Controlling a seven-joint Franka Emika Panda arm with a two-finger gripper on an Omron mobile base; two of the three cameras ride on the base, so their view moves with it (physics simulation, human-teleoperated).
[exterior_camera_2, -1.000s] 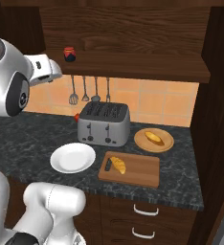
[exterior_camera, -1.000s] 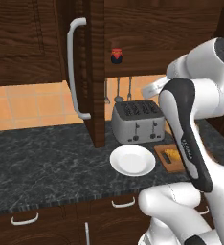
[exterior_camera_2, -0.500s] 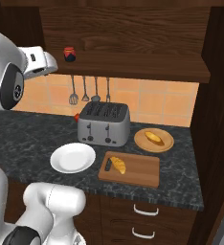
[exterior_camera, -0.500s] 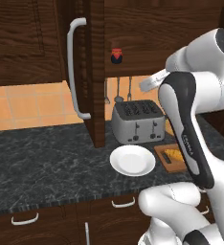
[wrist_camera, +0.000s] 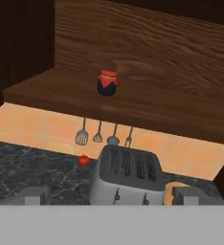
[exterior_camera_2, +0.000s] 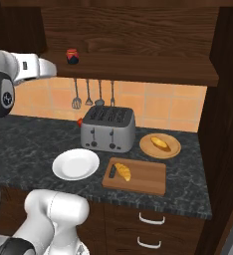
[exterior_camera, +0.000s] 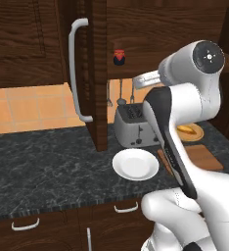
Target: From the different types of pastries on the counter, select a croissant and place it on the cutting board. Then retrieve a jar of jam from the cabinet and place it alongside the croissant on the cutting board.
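The tiny dark, almost black jar of jam with a red lid (wrist_camera: 107, 83) is sitting upright on the bottom shelf of the open dark brown wood-grain wall cabinet (exterior_camera_2: 138, 64), well back from the front edge. It's squat and round, and no label is readable. The cabinet door with its long curved light-grey bar handle (exterior_camera: 76, 73) is standing open in the left base view, hiding whatever is behind it.

The two-finger gripper (wrist_camera: 109, 196) is hanging in the air in front of the shelf, well apart from the jar, with nothing between its tips. The two grey tips are showing far apart at the bottom of the hand view, so the jaws are spread wide.

Down on the black stone counter with grey marbling (exterior_camera_2: 29, 144), the small golden-yellow crescent croissant with orange-brown ridges (exterior_camera_2: 122, 171) is lying on the rectangular reddish-brown wooden cutting board (exterior_camera_2: 143, 178), near the end with the dark slot handle. Beside the board, a smooth round white plate (exterior_camera_2: 76, 164) is sitting, and behind it a boxy grey metal toaster (exterior_camera_2: 108, 129). A smoother oval golden bun (exterior_camera_2: 160, 143) is resting on a round tan wooden plate (exterior_camera_2: 171, 150).

Metal utensils (exterior_camera_2: 87, 94) are hanging on the orange tile wall (too small to tell apart). In the left base view the white arm is covering the middle of the board.
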